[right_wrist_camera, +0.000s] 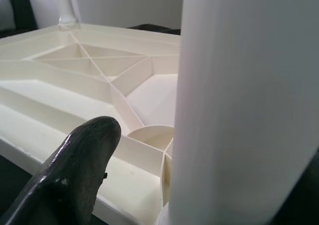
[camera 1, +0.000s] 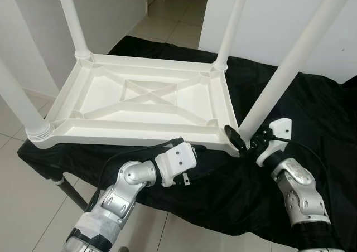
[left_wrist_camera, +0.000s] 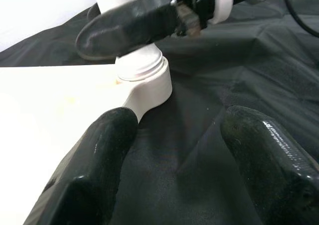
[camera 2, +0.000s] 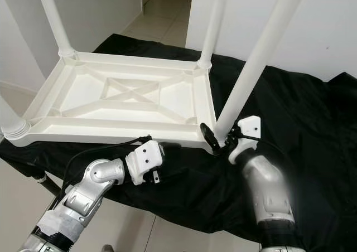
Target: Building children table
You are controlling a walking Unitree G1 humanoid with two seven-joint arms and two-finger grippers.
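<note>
The right claw (camera 1: 241, 139) was open around the leg (camera 1: 290, 67), low down where the leg met the near right corner socket of the tabletop (camera 1: 139, 98); one black finger (right_wrist_camera: 75, 170) stood clear of the leg's side. Its forearm rose from the lower right, wrist bent inward toward the corner. The left claw (left_wrist_camera: 174, 150) stood with fingers apart over the black cloth (camera 1: 312, 124), just beside the tabletop's near edge and pointing toward that same corner socket (left_wrist_camera: 147, 83). The left arm reached in from the lower left, elbow bent, wrist turned right. The tabletop lay upside down on the cloth-covered worktop, ribbed underside up, a white leg standing at each corner.
</note>
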